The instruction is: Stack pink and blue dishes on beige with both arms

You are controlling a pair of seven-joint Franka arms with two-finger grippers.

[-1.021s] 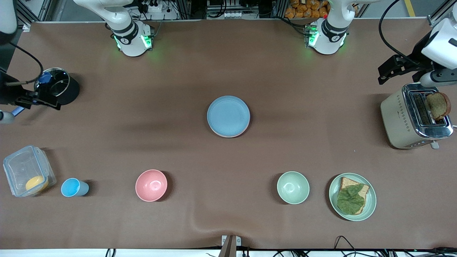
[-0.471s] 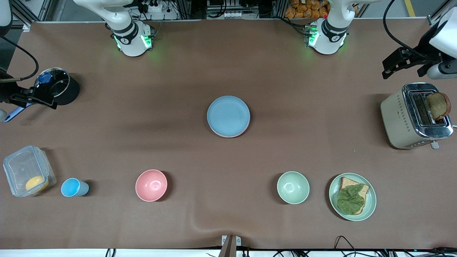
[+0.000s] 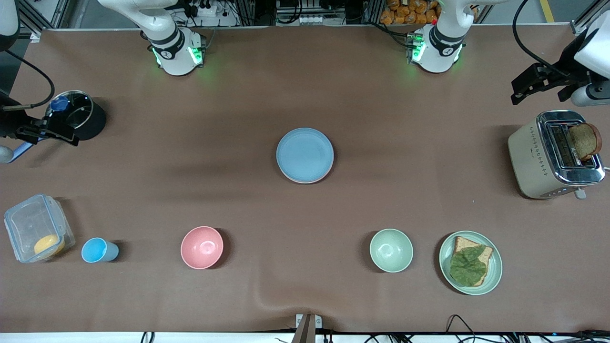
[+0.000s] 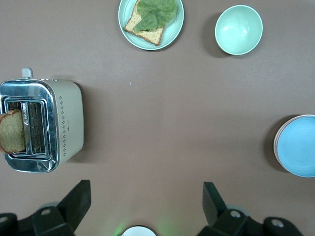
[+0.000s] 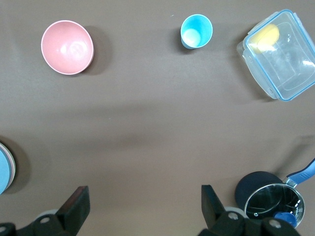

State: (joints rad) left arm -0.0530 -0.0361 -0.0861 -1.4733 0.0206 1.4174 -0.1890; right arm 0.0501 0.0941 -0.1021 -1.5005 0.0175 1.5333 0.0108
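Note:
A light blue dish lies in the middle of the table, on top of a stack. A thin pink dish rim shows under it. The beige one is hidden. The blue dish also shows at the edge of the left wrist view and as a sliver in the right wrist view. My left gripper hangs open and empty near the toaster, at its own end of the table. My right gripper hangs open and empty beside the black pot.
A toaster holding a bread slice stands at the left arm's end. Nearer the camera sit a green plate with bread and a leaf, a green bowl, a pink bowl, a blue cup and a clear box. A black pot stands at the right arm's end.
The left gripper has drifted a little away from the toaster toward the bases' side. The right gripper has shifted slightly by the pot. The dishes have not moved.

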